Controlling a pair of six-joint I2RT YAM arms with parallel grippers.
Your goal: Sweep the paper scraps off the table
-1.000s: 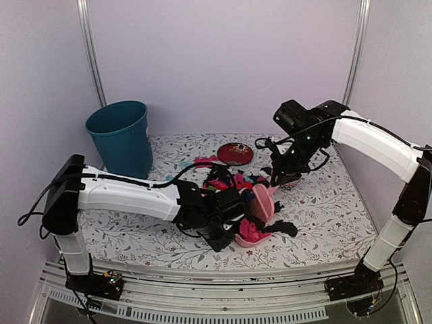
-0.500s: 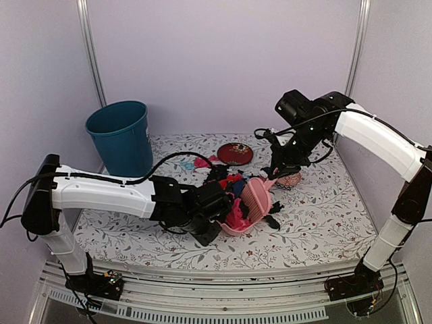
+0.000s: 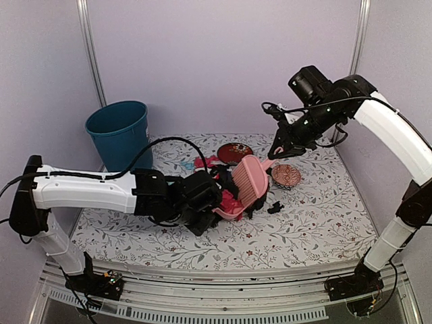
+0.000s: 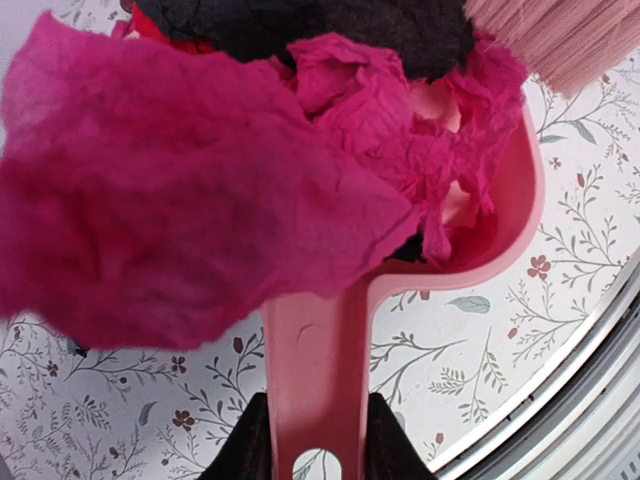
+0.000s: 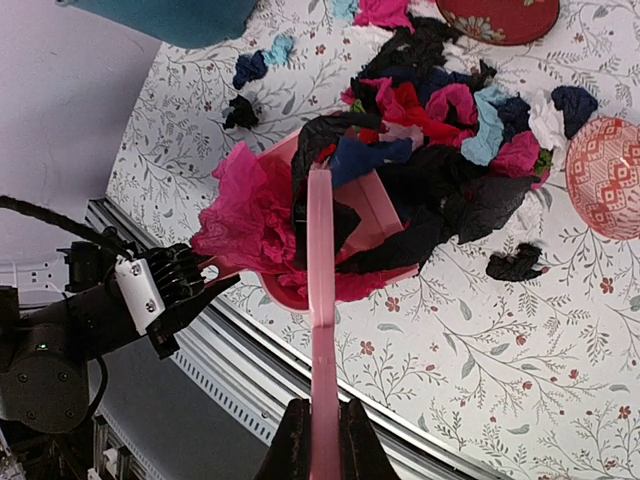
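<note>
My left gripper [image 3: 204, 203] is shut on the handle of a pink dustpan [image 3: 229, 208], which is tilted and piled with hot pink and black paper scraps [image 4: 200, 200]. In the left wrist view the handle [image 4: 315, 370] runs between the jaws of that gripper [image 4: 312, 455]. My right gripper [image 3: 281, 150] is shut on the handle of a pink brush [image 3: 248, 179], whose head is lifted above the pan; the right wrist view shows that handle [image 5: 320, 330] in my gripper [image 5: 322, 445]. More scraps [image 5: 440, 130] lie heaped on the table [image 3: 317, 223] behind the pan, with a black bit [image 3: 275, 207] apart.
A blue bin [image 3: 120, 135] stands at the back left. A round dark-red plate [image 3: 235, 153] lies at the back centre and a pink patterned dish [image 3: 285, 175] to its right. A few loose scraps [image 5: 255, 70] lie near the bin. The table's metal front rail [image 5: 250, 370] runs close below the pan.
The left arm has drawn the loaded dustpan back to the left and tilted it up. The right arm has risen with the brush, uncovering the pink dish.
</note>
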